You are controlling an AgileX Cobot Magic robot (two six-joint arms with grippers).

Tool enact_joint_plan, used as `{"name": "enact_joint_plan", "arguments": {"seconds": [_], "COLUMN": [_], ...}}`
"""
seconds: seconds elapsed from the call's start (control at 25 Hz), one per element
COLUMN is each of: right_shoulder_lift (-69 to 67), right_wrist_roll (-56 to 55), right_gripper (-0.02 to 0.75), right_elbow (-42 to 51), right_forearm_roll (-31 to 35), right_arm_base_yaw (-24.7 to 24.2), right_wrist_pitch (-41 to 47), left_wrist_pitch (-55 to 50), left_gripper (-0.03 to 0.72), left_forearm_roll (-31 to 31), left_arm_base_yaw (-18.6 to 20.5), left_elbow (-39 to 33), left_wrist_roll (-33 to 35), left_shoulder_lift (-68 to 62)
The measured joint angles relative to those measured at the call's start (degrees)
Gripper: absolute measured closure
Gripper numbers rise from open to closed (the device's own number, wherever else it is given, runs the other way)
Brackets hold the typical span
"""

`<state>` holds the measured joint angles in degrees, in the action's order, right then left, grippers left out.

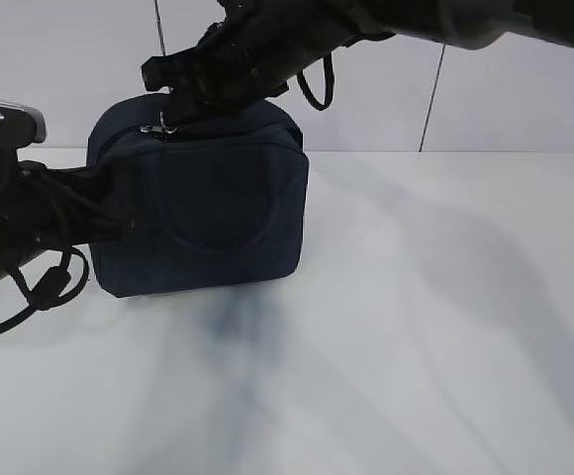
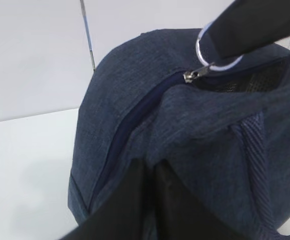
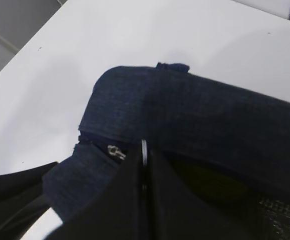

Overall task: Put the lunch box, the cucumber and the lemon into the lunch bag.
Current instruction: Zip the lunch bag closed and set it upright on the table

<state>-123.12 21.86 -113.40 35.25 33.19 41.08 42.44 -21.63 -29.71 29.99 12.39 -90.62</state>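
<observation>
The dark navy lunch bag point(image 1: 208, 208) stands upright at the left of the white table. My right gripper point(image 1: 168, 121) reaches across over its top and is shut on the silver ring pull point(image 2: 220, 59) of the zipper. The ring's edge point(image 3: 144, 149) shows between its fingers, next to the slider point(image 3: 116, 151). My left gripper point(image 2: 150, 172) is shut, pinching the fabric of the bag's left end point(image 1: 119, 218). The zipper stands partly open, showing mesh lining point(image 2: 250, 82) and a dim yellowish-green shape point(image 3: 210, 182) that I cannot identify. The lunch box, cucumber and lemon are out of view.
The white table top point(image 1: 426, 317) stretches to the right and front of the bag. A tiled wall point(image 1: 505, 89) rises close behind it. In the right wrist view the table's edge point(image 3: 22, 47) runs at a slant beyond the bag's end.
</observation>
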Motion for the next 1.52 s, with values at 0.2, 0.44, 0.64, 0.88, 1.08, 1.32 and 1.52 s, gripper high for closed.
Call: {"name": "enact_joint_plan", "arguments": {"seconds": [0.2, 0.44, 0.64, 0.88, 1.08, 1.32, 1.52], "right_shoulder_lift": [-0.65, -2.15, -3.90, -4.27, -4.40, -4.30, -3.58], "right_wrist_roll": [7.31, 10.43, 13.14, 14.65, 14.07, 12.65, 10.73], "right_gripper": [0.718, 0.718, 0.718, 0.718, 0.718, 0.718, 0.718], "right_elbow": [0.00, -0.04, -0.04, -0.04, -0.04, -0.04, -0.04], "right_forearm_roll": [8.64, 12.04, 14.07, 13.74, 9.97, 6.50, 3.62], "right_arm_base_yaw": [0.00, 0.12, 0.35, 0.35, 0.35, 0.24, -0.76], "right_wrist_pitch": [1.09, 1.17, -1.56, -3.22, -3.22, -3.12, -2.26], "left_wrist_pitch": [-0.47, -1.20, -1.20, -1.20, -1.20, -1.29, -1.29], "left_gripper": [0.682, 0.682, 0.682, 0.682, 0.682, 0.682, 0.682], "left_forearm_roll": [-0.55, -0.68, -0.68, -0.15, 0.11, -0.17, -0.25], "left_arm_base_yaw": [0.04, 0.04, 0.04, 0.04, 0.04, 0.04, 0.04], "left_elbow": [-0.11, -0.11, -0.11, -0.11, -0.11, -0.11, -0.11], "left_wrist_roll": [0.00, 0.00, 0.00, 0.00, 0.00, 0.00, 0.00], "left_shoulder_lift": [0.00, 0.00, 0.00, 0.00, 0.00, 0.00, 0.00]}}
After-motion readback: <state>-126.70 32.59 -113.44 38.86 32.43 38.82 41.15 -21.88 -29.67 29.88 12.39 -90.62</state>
